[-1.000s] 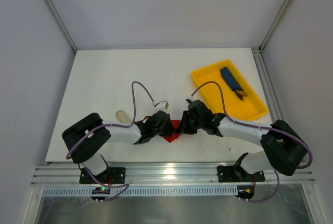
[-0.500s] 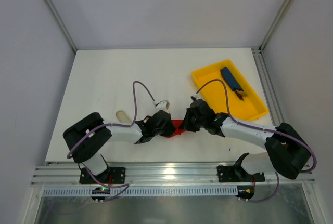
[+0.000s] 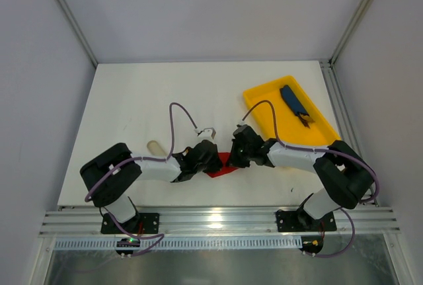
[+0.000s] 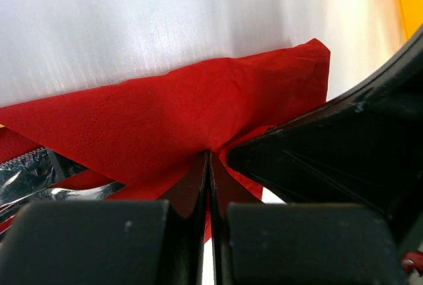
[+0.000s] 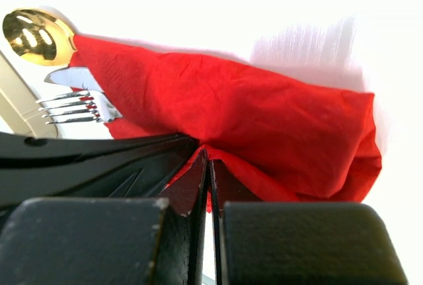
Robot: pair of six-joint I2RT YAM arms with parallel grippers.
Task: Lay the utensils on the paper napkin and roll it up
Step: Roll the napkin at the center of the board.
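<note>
Near the table's front edge, pinched fully shut with left claw (image 4: pixel 209 166) and right claw (image 5: pixel 207 162) on the paper napkin's (image 3: pixel 221 168) folded edge. At ten o'clock from the right claw, spoon (image 5: pixel 36 34) and fork (image 5: pixel 76 106) poking out. Placing apparently done; rolling barely begun.

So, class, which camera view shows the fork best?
Right wrist: the fork sticks out of the napkin, tines clear, beside the spoon. Left wrist shows only shiny metal slivers; the top view shows no fork.
</note>
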